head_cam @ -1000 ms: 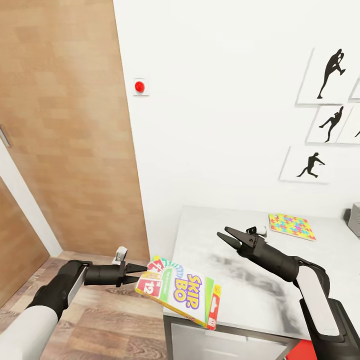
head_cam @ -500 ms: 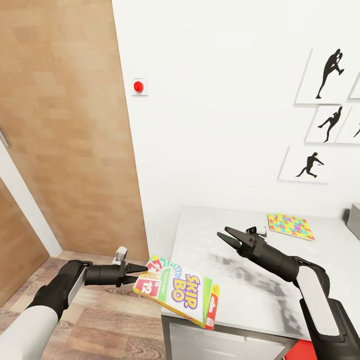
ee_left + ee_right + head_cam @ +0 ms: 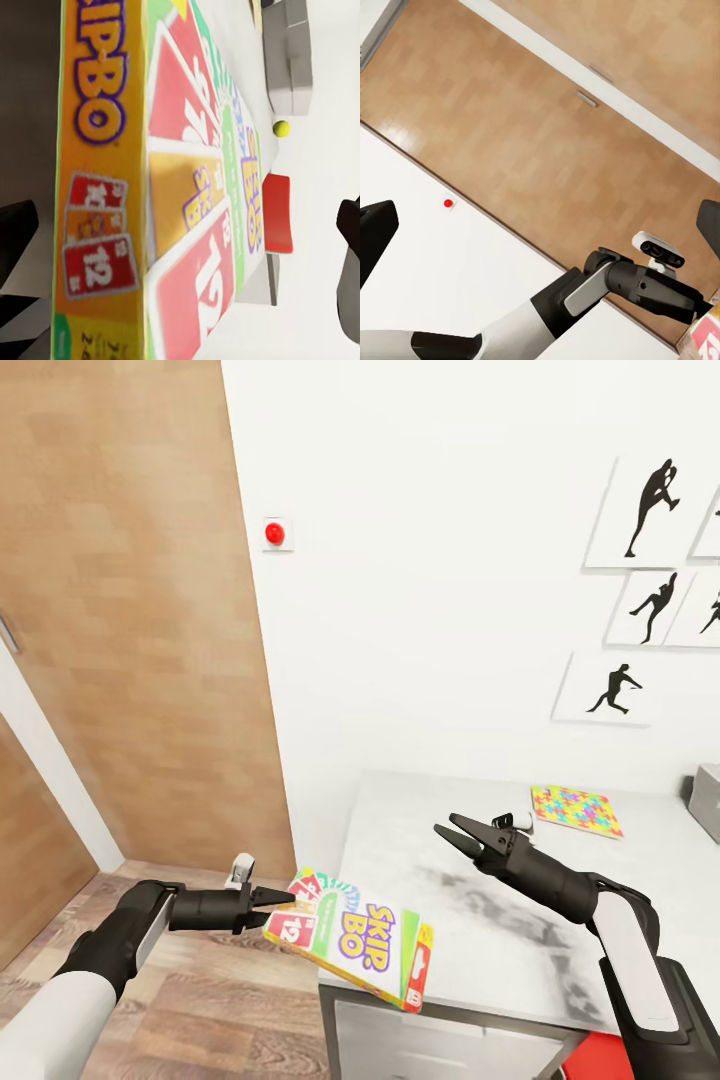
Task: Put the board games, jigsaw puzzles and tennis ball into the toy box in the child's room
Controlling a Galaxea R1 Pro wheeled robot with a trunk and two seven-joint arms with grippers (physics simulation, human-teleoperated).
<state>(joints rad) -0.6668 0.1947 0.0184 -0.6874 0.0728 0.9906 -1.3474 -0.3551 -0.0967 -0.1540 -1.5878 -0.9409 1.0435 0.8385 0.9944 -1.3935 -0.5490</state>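
Observation:
My left gripper [image 3: 272,905] is open at a corner of a board game [image 3: 352,942], a green-edged box printed "SKIP-BO" with red cards. The box juts past the table edge, its far end resting on the near left corner of the table [image 3: 480,950]. In the left wrist view the board game [image 3: 187,195] is close up, and a tennis ball [image 3: 280,128] lies beyond it beside the grey toy box [image 3: 289,52]. My right gripper [image 3: 456,834] is open over the table with nothing in it. A jigsaw puzzle [image 3: 575,810] lies flat at the back, with the toy box [image 3: 708,800] at the right edge.
A wooden door [image 3: 130,610] stands to the left beside a white wall with a red button [image 3: 274,533]. Framed silhouette pictures [image 3: 640,590] hang above the table. Wood-plank floor [image 3: 230,1000] lies below my left arm. Something red [image 3: 600,1060] sits under the table.
The whole view has shifted slightly left, so the camera moved. The board game has crept a little left and up in the picture, while both arms keep their pose.

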